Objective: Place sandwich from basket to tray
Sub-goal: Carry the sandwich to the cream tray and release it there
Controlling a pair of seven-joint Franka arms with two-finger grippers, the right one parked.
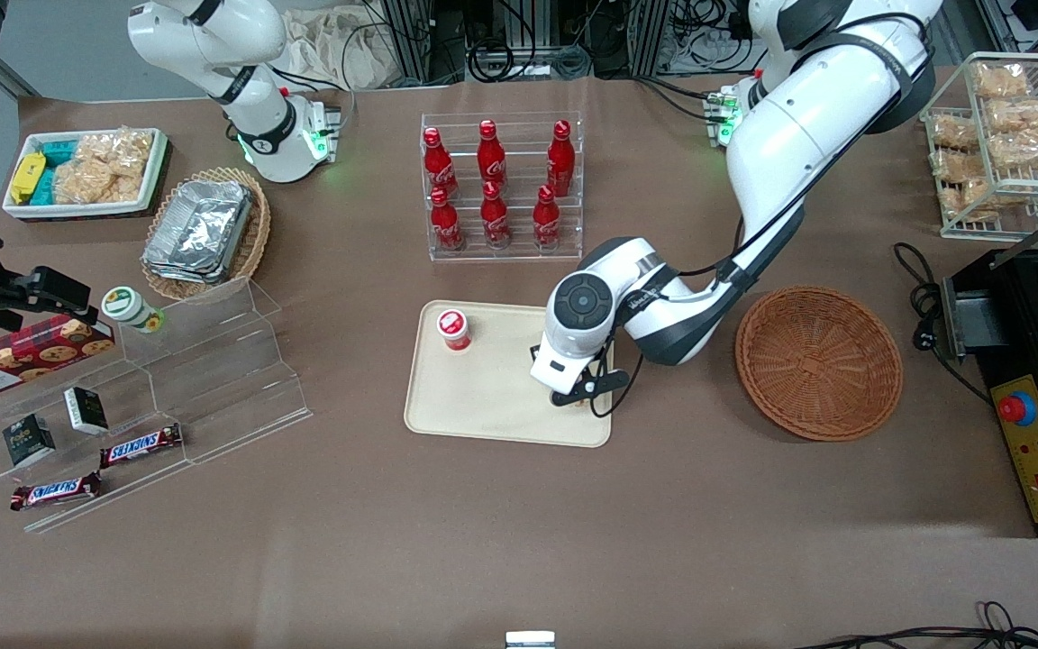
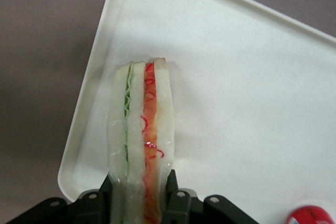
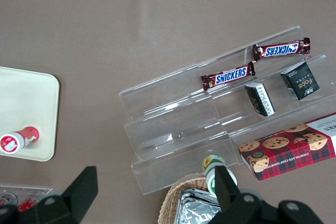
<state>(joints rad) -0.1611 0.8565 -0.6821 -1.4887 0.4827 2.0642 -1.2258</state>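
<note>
Jaws clamped on the sandwich [image 2: 140,129], one finger [image 2: 106,188] on each bread face, holding it edge-up over the tray [image 2: 236,93] near a rounded corner. Green filling layer on one side, red-orange on the other.

Front view, scanning across: Snickers bars [image 1: 141,445] and cookie box [image 1: 28,353] on the clear stepped stand, toward the parked arm's end of the surface [image 1: 519,532]. Foil trays in the tan basket [image 1: 253,236] farther from the camera. Coke bottles [image 1: 494,185] in their rack, farther from the camera than the tray. Small red-capped cup [image 1: 453,329] stands on the tray. Gripper [image 1: 578,397] sits low over the tray's edge nearest the basket [image 1: 818,362]. That basket lies just beside the tray, toward the working arm's end, with nothing in it.
</note>
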